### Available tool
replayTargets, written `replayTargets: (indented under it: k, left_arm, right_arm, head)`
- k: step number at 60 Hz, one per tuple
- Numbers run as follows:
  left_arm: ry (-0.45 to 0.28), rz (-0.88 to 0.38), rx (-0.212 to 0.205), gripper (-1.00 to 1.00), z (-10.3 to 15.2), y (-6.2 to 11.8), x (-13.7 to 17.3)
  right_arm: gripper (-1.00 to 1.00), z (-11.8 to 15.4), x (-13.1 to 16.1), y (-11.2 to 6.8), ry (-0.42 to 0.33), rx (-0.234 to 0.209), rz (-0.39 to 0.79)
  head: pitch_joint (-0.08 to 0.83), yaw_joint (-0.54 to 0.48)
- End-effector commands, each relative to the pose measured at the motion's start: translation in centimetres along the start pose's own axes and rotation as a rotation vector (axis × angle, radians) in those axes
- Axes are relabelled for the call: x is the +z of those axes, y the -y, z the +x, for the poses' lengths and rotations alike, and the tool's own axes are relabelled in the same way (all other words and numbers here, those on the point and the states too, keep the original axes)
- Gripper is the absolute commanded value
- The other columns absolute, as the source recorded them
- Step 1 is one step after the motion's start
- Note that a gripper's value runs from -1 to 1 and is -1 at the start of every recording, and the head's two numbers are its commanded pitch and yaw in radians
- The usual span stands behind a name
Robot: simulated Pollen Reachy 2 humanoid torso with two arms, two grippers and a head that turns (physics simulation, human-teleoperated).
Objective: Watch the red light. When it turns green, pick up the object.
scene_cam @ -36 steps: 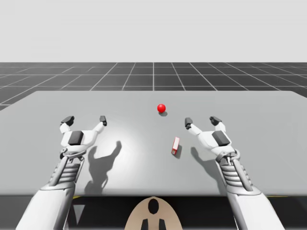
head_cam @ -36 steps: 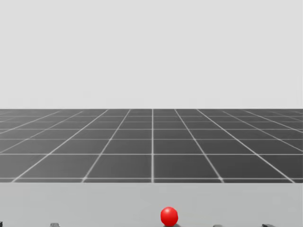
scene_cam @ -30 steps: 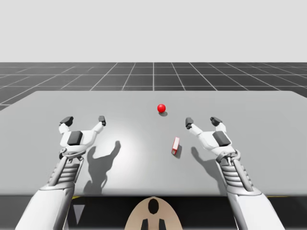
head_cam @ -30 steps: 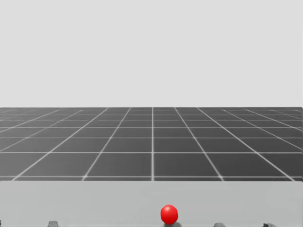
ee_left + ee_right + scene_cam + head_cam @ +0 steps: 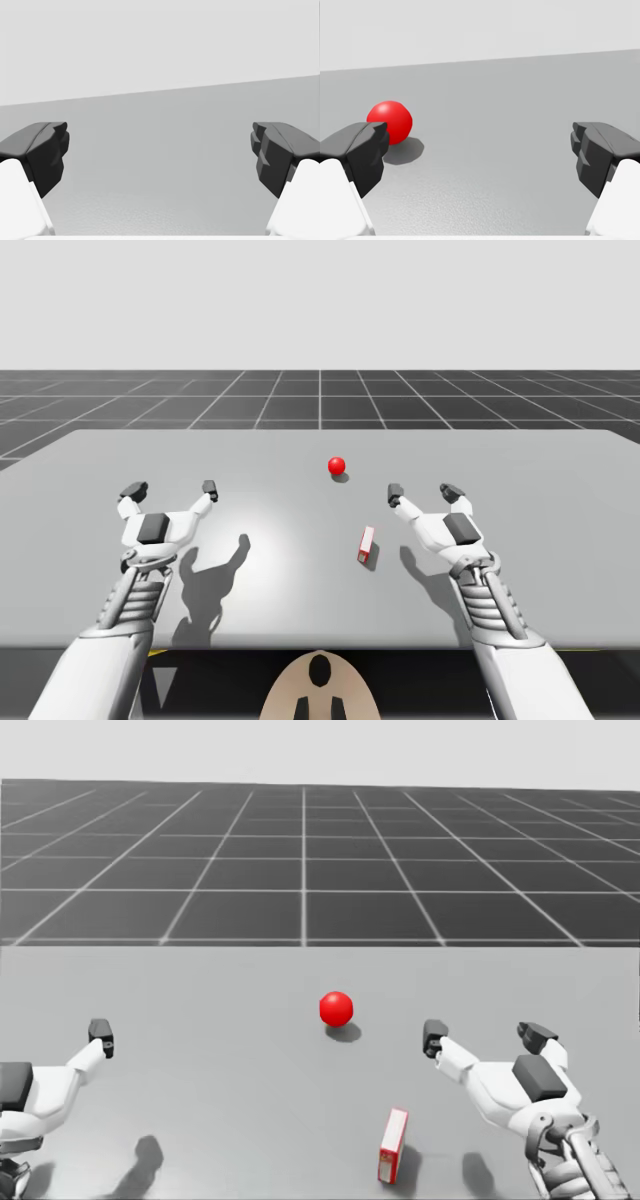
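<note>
The light is a red ball point(image 5: 337, 466) on the grey table point(image 5: 560, 540), toward the far middle; it is red in the head view point(image 5: 336, 1009) too. A small red box with a white face point(image 5: 366, 544) stands on edge nearer to me, right of centre point(image 5: 393, 1146). My right gripper point(image 5: 422, 492) hovers open just right of the box and behind it point(image 5: 485, 1037); the ball point(image 5: 389, 122) lies ahead of its left finger. My left gripper point(image 5: 171, 489) hovers open far to the left, with bare table ahead of it point(image 5: 160, 155).
Both arms cast shadows on the table point(image 5: 200, 1120) beneath them. The table's far edge point(image 5: 300, 946) runs behind the ball, with a dark gridded floor point(image 5: 300, 860) beyond it.
My head has turned downward, bringing the table, box and both grippers into view. My left gripper has drifted slightly to the left. The light stays red.
</note>
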Motion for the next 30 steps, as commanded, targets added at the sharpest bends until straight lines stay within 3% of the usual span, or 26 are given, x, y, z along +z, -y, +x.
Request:
replayTargets:
  k: [1,30]
  left_arm:
    - [0.01,-0.003,-0.002,-1.0,0.15,-0.08,0.06]
    - [0.032,-0.006,-0.014,-1.0,0.45,-0.02,0.37]
  right_arm:
    - [-1.0,-0.28,0.06,-0.68,0.004,-0.025,-0.015]
    - [-1.0,-0.38,0.12,-0.88,0.002,-0.011,0.004]
  head:
    - [0.401,-0.03]
    - [0.43,-0.07]
